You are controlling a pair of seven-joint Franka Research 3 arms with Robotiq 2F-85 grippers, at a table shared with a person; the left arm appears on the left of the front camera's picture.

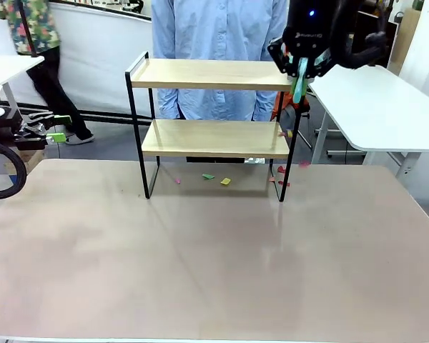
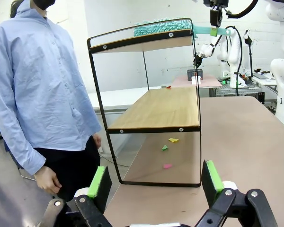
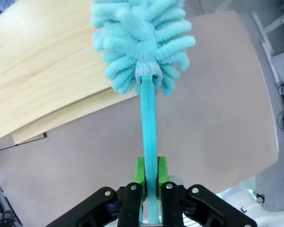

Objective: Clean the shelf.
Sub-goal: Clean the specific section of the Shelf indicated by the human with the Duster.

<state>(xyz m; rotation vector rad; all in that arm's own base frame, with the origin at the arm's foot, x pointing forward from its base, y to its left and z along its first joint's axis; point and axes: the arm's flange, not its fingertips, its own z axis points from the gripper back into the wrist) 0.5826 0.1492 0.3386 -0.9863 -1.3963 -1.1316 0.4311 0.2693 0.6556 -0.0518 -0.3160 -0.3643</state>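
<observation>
The shelf (image 1: 214,75) stands at the far side of the table, two light wooden boards in a black frame. My right gripper (image 1: 301,70) hangs at its top right corner, shut on the teal handle of a fluffy duster (image 3: 141,38). The duster's head rests at the end of the top board (image 2: 163,26). In the right wrist view the green pads (image 3: 140,176) clamp the handle, and the head overlaps the board's edge (image 3: 42,71). My left gripper (image 1: 55,128) waits open at the table's left edge, and the shelf (image 2: 156,109) is seen between its spread fingers (image 2: 98,182).
Small coloured paper scraps (image 1: 217,179) lie on the table under the shelf, and a few lie by its right leg (image 1: 282,183). A person in a light blue shirt (image 1: 214,36) stands behind the shelf. A white side table (image 1: 379,107) stands to the right.
</observation>
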